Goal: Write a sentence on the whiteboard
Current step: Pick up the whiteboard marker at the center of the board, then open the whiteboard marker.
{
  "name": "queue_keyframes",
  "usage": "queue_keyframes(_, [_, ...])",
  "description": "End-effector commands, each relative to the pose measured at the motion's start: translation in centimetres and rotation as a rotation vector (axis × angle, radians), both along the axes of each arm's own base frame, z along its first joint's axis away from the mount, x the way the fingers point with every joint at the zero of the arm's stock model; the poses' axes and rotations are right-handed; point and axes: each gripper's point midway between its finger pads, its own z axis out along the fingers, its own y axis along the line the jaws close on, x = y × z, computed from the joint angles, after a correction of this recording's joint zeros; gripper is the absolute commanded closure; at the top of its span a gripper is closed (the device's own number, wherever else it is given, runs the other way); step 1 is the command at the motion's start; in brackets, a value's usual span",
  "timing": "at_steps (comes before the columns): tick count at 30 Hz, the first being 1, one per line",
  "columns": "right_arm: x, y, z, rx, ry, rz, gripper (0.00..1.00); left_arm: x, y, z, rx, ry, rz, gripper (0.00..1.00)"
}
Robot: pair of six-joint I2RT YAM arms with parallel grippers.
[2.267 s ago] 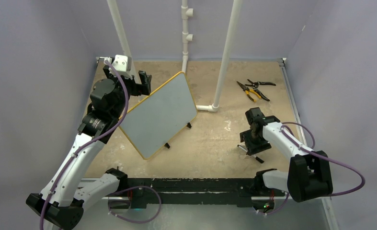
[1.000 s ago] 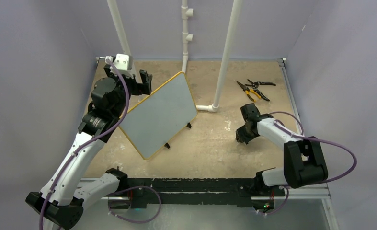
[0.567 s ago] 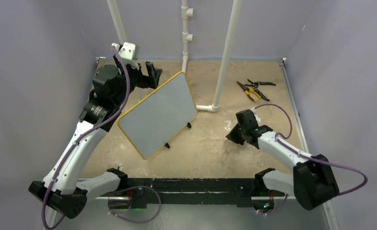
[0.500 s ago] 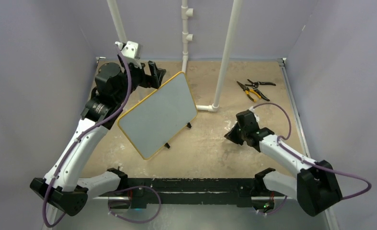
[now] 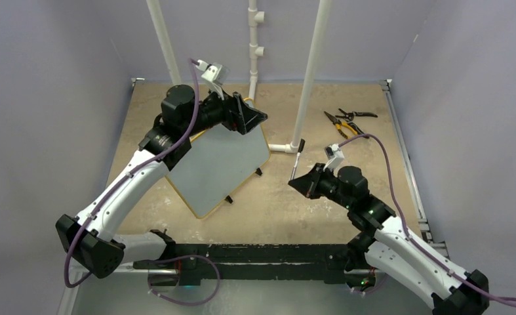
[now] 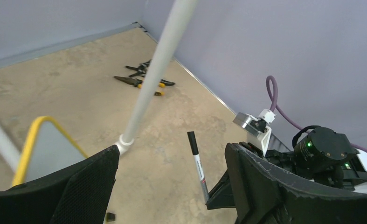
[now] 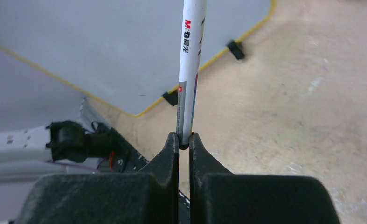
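- The whiteboard (image 5: 217, 164) stands tilted on its small black feet (image 7: 235, 49) at the left-middle of the tan table (image 5: 288, 216), with one corner toward the back wall. Its face looks plain grey in the top view and in the right wrist view.
- The left gripper (image 5: 250, 117) hangs over that far corner. From the top one cannot tell whether it touches the frame.
- The left wrist view shows more. Both fingers (image 6: 86, 186) stand wide apart with nothing between them. The yellow frame corner lies low beside the left finger, not inside the gap.
- The right gripper (image 5: 296, 183) is to the right of the board and apart from it. Its jaws are closed on the lower end of a marker (image 5: 297, 159).
- The right wrist view gives this grip from close. The two fingers press the white barrel from both sides, and red and black print shows on it (in the top view the marker is only a thin stick).
- The left wrist view shows the marker from the side. It is nearly upright with its black end up, and the right arm (image 6: 323, 149) is just behind it.
- Pliers (image 5: 347, 123) with black and yellow handles lie at the far right of the table, well apart from the board. A white pipe (image 5: 311, 72) rises between them and the board. The top and left wrist views show both.
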Motion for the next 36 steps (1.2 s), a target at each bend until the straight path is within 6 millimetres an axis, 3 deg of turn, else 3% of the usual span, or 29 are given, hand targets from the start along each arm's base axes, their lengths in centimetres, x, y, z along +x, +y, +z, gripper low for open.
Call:
queue_keyframes(1, [-1.6,1.7,4.6,0.043,-0.228,0.181,1.0,-1.7,-2.8,0.1,-0.09,0.049,-0.114,0.18])
queue_keyframes(10, [-2.2,4.6,8.7,0.02,-0.373,0.383,1.0,-3.8,-5.8,-1.3,-0.147,0.118,-0.229,0.17])
queue_keyframes(15, [-2.4,5.5,9.7,0.043,-0.4,0.433,1.0,-3.0,-4.7,-4.1,-0.04,0.164,-0.146,0.17])
queue_keyframes(21, [-3.0,6.1,11.0,0.065,-0.432,0.48,1.0,-2.8,-4.9,-4.8,-0.03,0.176,-0.152,0.19])
queue_keyframes(23, [-3.0,6.1,11.0,0.055,-0.432,0.486,1.0,-2.8,-5.0,-4.4,-0.046,0.168,-0.156,0.23])
queue_keyframes(26, [-2.7,6.0,10.7,0.028,-0.426,0.474,1.0,-3.1,-5.4,-3.6,-0.085,0.155,-0.185,0.39])
queue_keyframes(29, [-2.5,6.0,10.8,0.023,-0.426,0.469,1.0,-3.2,-5.5,-3.9,-0.084,0.165,-0.195,0.48])
queue_keyframes(36, [-2.4,6.2,10.9,0.013,-0.428,0.484,1.0,-3.7,-5.7,-4.6,-0.082,0.187,-0.222,0.54])
